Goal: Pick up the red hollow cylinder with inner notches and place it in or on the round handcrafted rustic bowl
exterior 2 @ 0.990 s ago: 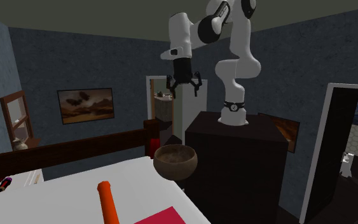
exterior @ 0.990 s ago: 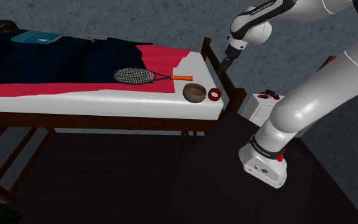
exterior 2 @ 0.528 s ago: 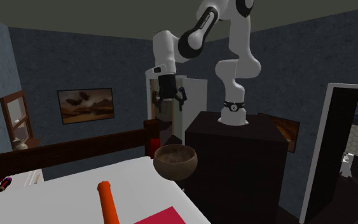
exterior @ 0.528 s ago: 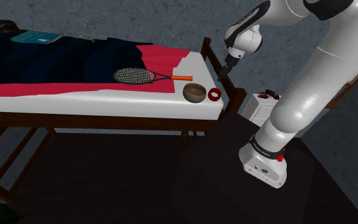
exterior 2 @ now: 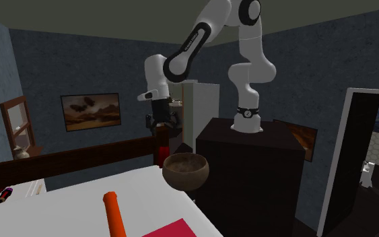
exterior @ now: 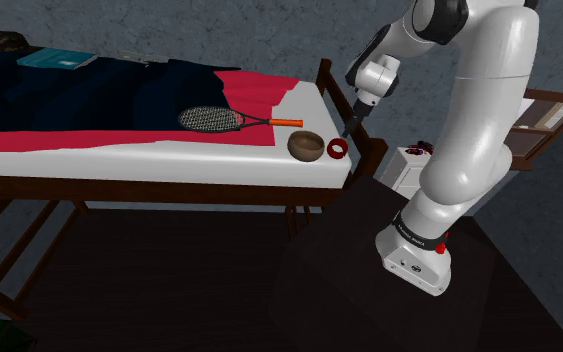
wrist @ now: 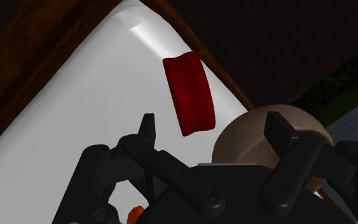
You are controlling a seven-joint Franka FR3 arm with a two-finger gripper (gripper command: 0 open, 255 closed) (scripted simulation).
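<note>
Gripper (exterior: 347, 128) status: fingers apart, nothing between them. Over the last second it has travelled down and toward 8 o'clock in the second exterior view (exterior 2: 159, 121), and now hangs closer to the bed corner.

Read this change as an approach in progress. The grasp has not begun, and no part of the placing step is done.

Check the scene in this order:

1. Arm (exterior: 469, 110): it has swung its upper links over toward the bed. It rises from the stand (exterior: 369, 290), peaks at the elbow near the 12 o'clock edge of the shoulder view, then bends down toward 8 o'clock into the wrist.
2. Bed (exterior: 169, 160): the white mattress corner carries both task items, unmoved.
3. Rustic bowl (exterior: 306, 145): brown, upright and empty, near the mattress edge. In the wrist view it (wrist: 247, 133) sits just behind the finger on that side.
4. Red hollow cylinder (exterior: 337, 148): it lies on the mattress just beside the bowl, at the bowl's 3 o'clock in the shoulder view. The gripper is above it at about 1 o'clock, well clear. In the wrist view the cylinder (wrist: 189, 94) lies ahead of the open fingers, not touched.

Expect a further descent before you can close on the cylinder.
</note>
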